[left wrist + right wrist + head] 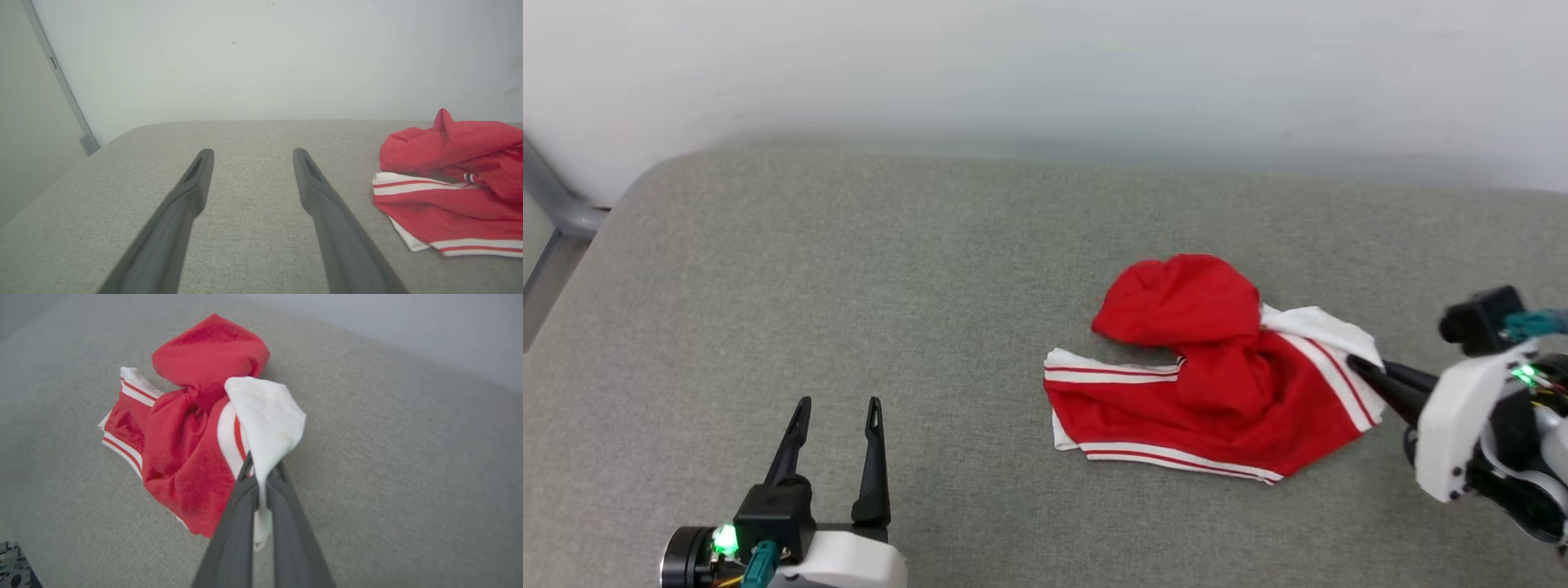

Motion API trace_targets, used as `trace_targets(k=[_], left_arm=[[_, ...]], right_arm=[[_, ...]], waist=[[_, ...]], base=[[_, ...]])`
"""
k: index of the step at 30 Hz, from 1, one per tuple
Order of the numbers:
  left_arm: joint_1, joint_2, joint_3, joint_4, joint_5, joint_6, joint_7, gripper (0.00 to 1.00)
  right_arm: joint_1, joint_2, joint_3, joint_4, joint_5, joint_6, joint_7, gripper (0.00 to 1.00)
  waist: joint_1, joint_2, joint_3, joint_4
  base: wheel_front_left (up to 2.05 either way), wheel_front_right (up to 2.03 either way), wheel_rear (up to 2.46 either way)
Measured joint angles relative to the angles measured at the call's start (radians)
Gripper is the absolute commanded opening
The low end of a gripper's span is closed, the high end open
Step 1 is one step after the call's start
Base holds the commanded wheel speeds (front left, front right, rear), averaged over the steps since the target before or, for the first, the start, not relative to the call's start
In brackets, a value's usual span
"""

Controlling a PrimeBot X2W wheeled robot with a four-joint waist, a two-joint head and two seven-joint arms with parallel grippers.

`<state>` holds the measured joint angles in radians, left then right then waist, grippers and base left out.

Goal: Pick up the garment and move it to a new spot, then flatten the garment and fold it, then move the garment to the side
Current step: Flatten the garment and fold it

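Observation:
The garment lies crumpled on the grey cushion, right of centre: red cloth with white parts and red-and-white striped trim. My right gripper reaches in from the right and is shut on the garment's white edge. In the right wrist view the white cloth is pinched between the two dark fingers, a strip of it hanging down between them. My left gripper stands open at the lower left, well clear of the garment, with bare cushion between its fingers.
The grey fabric surface runs wide to the left of the garment and ends at a pale wall behind. A grey metal bar stands at the far left edge.

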<state>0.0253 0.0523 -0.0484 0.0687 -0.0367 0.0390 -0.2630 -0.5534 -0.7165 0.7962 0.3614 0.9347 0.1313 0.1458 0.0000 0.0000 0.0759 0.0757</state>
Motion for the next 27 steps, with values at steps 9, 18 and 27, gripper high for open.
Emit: trace_targets(k=[9,18,27], left_arm=[[0.037,0.0,0.01,-0.01,-0.003,0.0,0.0,1.0],[0.04,0.0,0.008,-0.007,-0.004,-0.003,0.0,1.0],[0.036,-0.001,0.004,-0.003,-0.004,-0.01,0.0,1.0]], right_arm=[[0.276,-0.024,-0.314,0.018,0.056,0.0,-0.081,0.0],[0.448,0.054,-0.579,0.208,0.102,0.0,-0.143,0.0],[0.479,0.113,-0.676,0.452,0.048,0.0,-0.142,0.0]], waist=[[0.0,0.0,-0.03,-0.048],[-0.0001,0.0,-0.023,-0.059],[0.0,0.0,-0.018,-0.057]], base=[[0.0,0.0,0.0],[0.0,0.0,0.0],[0.0,0.0,0.0]])
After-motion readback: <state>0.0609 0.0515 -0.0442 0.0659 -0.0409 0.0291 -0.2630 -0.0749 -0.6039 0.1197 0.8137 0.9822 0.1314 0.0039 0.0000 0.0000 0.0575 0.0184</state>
